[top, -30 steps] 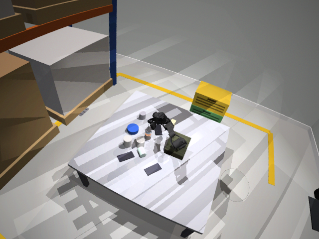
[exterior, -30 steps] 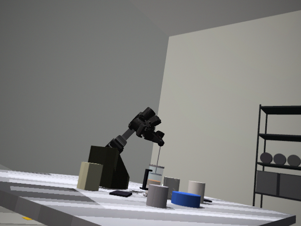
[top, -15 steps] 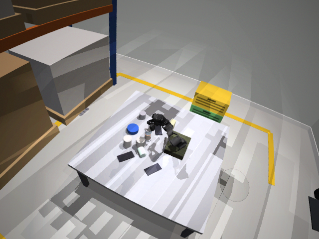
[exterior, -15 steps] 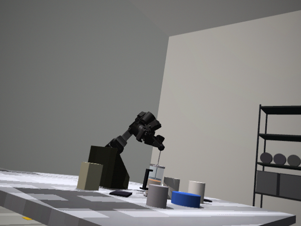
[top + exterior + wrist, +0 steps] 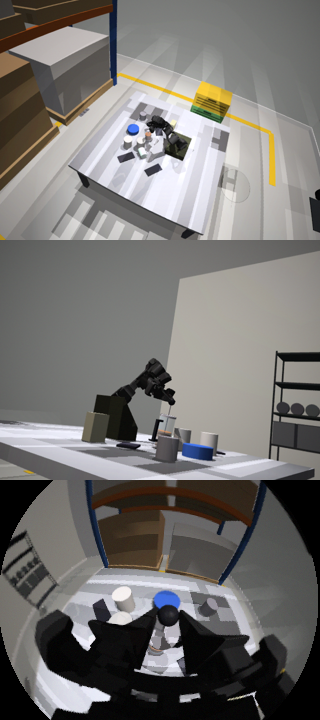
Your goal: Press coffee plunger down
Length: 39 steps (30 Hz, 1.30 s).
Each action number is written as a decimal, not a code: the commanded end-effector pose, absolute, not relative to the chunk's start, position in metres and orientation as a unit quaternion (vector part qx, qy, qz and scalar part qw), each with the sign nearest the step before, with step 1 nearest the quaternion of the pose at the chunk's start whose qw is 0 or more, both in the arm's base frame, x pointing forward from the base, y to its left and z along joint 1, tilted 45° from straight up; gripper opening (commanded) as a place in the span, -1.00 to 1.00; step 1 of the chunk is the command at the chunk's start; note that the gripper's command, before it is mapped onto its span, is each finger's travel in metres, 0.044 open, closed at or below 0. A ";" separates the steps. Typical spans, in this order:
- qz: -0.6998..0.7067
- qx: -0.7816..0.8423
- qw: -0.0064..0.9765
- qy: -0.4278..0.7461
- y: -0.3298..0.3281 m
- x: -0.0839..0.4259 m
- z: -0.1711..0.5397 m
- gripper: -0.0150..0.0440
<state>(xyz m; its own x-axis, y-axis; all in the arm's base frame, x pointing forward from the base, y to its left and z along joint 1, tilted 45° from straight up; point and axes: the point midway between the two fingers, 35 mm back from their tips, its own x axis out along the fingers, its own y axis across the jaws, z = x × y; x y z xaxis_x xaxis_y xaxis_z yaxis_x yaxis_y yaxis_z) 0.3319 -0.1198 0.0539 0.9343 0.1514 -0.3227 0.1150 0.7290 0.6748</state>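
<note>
The coffee press [image 5: 148,136] [image 5: 168,423] stands upright on the table, a clear glass with an orange-brown layer low inside and a black handle [image 5: 155,429]. Its thin plunger rod [image 5: 169,409] rises from the lid to the round black knob [image 5: 168,615]. A short length of rod shows between lid and knob. My gripper [image 5: 171,401] [image 5: 168,611] is shut on the knob, with one fingertip on each side of it. The fingers hide part of the press in the wrist view.
A blue disc [image 5: 133,129] [image 5: 197,451] and a grey cup [image 5: 142,115] [image 5: 167,448] stand near the press. Two pale cups [image 5: 127,142] [image 5: 140,142] and a pale green cylinder [image 5: 142,152] are close on another side. A beige block [image 5: 95,427] stands by the arm's dark base.
</note>
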 end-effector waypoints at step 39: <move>0.017 0.383 0.901 0.203 -0.102 0.345 0.030 -0.07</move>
<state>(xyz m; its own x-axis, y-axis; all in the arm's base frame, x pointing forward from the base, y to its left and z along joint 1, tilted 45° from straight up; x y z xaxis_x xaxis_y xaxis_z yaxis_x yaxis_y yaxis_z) 0.3449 -0.1053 0.0330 0.9226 0.1736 -0.3446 0.1237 0.7128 0.6904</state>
